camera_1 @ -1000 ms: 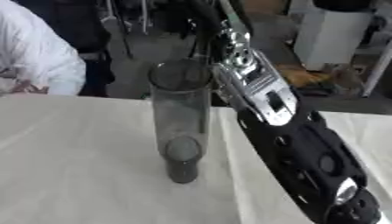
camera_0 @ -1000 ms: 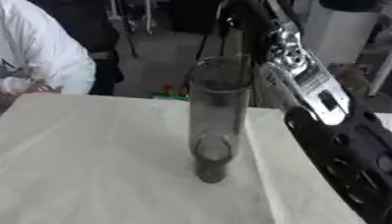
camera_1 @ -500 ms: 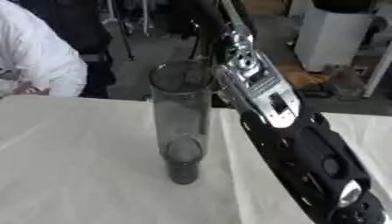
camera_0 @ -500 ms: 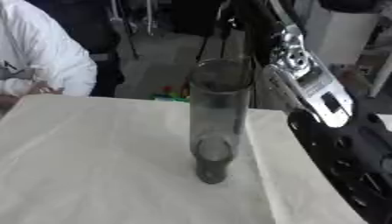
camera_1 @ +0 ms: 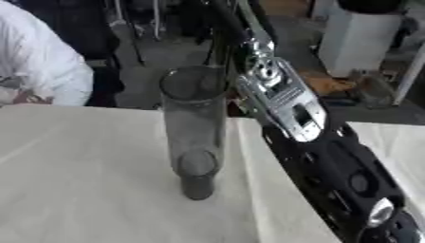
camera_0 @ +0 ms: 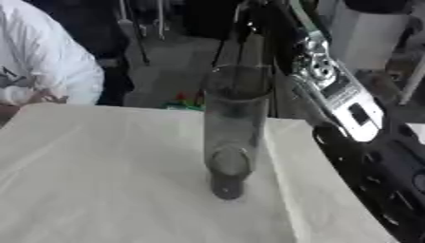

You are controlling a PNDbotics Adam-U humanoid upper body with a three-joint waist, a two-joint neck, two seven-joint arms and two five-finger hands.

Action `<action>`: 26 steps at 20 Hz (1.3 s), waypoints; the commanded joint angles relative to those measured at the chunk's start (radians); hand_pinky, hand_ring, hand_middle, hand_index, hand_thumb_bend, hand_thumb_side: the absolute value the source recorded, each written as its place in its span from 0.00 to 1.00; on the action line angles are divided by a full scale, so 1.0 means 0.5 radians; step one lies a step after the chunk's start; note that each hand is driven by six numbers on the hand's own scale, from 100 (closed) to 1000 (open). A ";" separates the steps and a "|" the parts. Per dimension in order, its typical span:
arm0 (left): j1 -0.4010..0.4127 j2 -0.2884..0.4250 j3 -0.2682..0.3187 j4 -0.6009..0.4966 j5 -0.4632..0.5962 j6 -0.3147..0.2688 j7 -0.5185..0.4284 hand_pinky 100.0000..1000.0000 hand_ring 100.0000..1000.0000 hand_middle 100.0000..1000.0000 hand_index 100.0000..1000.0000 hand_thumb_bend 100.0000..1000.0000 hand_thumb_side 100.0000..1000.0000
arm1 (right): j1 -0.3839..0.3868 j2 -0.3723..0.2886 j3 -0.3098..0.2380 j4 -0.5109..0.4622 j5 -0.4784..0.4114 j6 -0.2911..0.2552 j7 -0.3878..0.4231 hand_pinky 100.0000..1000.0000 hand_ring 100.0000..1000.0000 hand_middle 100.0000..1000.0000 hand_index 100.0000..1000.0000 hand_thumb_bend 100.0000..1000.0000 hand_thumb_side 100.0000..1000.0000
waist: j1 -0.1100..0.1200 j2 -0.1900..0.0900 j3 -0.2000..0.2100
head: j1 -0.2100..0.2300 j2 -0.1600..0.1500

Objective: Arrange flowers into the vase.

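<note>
the right arm runs up past the top edge, so its hand is hidden (fingers cannot be judged). a green strip near the top is cut off by the edge too. the arm covers the cloth at the right.

Nothing is showing readable text; faint dark marks on the white sleeve, upper left, are staying illegible.

A tall, clear glass vase stands upright and empty on the white-clothed table.
</note>
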 commanded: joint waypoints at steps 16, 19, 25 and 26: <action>-0.017 0.025 0.020 -0.026 0.006 0.014 0.022 0.78 0.87 0.87 0.95 0.00 1.00 | -0.016 -0.084 -0.004 -0.052 0.088 -0.025 0.020 0.30 0.35 0.13 0.18 0.07 0.72 | 0.016 -0.077 -0.012 | 0.018 -0.014; -0.017 0.023 0.020 -0.026 0.006 0.015 0.024 0.78 0.87 0.87 0.95 0.00 1.00 | -0.010 -0.097 0.006 -0.066 0.106 -0.052 0.023 0.31 0.36 0.14 0.22 0.07 0.73 | 0.018 -0.080 -0.018 | 0.022 -0.017; -0.012 0.025 0.022 -0.026 0.005 0.016 0.025 0.78 0.87 0.87 0.95 0.00 1.00 | 0.005 -0.125 0.024 -0.077 0.181 -0.084 0.075 0.34 0.38 0.16 0.28 0.08 0.73 | 0.021 -0.087 -0.029 | 0.030 -0.013; -0.013 0.025 0.022 -0.026 0.005 0.016 0.026 0.78 0.87 0.87 0.95 0.00 1.00 | 0.007 -0.127 0.024 -0.078 0.190 -0.086 0.084 0.35 0.39 0.17 0.30 0.08 0.74 | 0.023 -0.087 -0.030 | 0.031 -0.013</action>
